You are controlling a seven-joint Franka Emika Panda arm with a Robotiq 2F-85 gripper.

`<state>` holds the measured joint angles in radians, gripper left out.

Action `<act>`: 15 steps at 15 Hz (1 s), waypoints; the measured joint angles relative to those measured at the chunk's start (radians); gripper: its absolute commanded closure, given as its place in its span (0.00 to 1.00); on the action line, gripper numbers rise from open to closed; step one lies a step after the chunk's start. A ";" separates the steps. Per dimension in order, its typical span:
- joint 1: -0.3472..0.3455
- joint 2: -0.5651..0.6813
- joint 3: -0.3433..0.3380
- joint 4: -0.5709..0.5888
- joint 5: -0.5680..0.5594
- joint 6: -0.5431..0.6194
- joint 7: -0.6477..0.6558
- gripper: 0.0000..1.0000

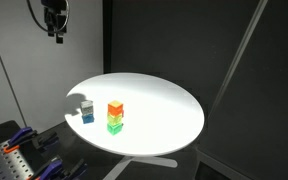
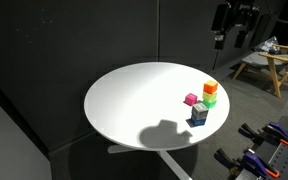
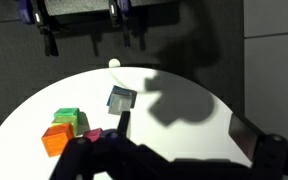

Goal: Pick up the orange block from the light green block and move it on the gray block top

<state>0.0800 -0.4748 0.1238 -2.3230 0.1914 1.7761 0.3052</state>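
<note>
Wrist view is mostly dark shadow along the bottom, but honestly I can tell the claw [image 1: 54, 33] is spread. It's tiny in both exterior views, but the fingers still show apart. Nothing looks to be in it, though.

It hangs high up, with the round white table [image 1: 174, 110] far below and ahead of it. Down there the small orange-red cube [image 1: 115, 107] sits on top of the lime yellowish-green cube [image 1: 115, 119]. That one rests on a darker green cube [image 1: 115, 128], so the orange one caps a little tower with its sides free for a pinch.

A little nearer to the claw than the tower, the pale gray cube [image 1: 84, 104] sits on a blue cube [image 1: 87, 117]. Its top is bare, which I'd guess is why it works as a landing spot. A magenta cube [image 2: 191, 99] lies near both stacks.

I'd say the pickup isn't begun yet. The claw needs a long drop first, and a sloppy nudge could topple the tower.
</note>
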 measured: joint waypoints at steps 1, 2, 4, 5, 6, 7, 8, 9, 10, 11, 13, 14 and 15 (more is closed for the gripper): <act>-0.005 0.006 -0.006 0.000 0.000 0.026 0.000 0.00; -0.010 0.012 -0.011 0.000 0.000 0.050 0.000 0.00; -0.021 0.027 -0.023 0.001 0.000 0.097 0.000 0.00; -0.029 0.034 -0.029 0.003 0.000 0.117 0.000 0.00; -0.037 0.041 -0.036 0.005 0.000 0.134 -0.001 0.00; -0.044 0.049 -0.044 0.009 0.000 0.145 -0.005 0.00; -0.051 0.057 -0.053 0.015 -0.001 0.146 -0.018 0.00; -0.057 0.066 -0.063 0.022 -0.001 0.145 -0.037 0.00; -0.061 0.074 -0.075 0.027 -0.003 0.142 -0.060 0.00; -0.065 0.080 -0.087 0.030 -0.007 0.140 -0.087 0.00; -0.077 0.090 -0.108 0.037 -0.031 0.130 -0.140 0.00; -0.084 0.092 -0.118 0.040 -0.047 0.121 -0.163 0.00; -0.091 0.096 -0.128 0.045 -0.063 0.112 -0.185 0.00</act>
<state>-0.0108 -0.3791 -0.0046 -2.2778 0.1281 1.8877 0.1203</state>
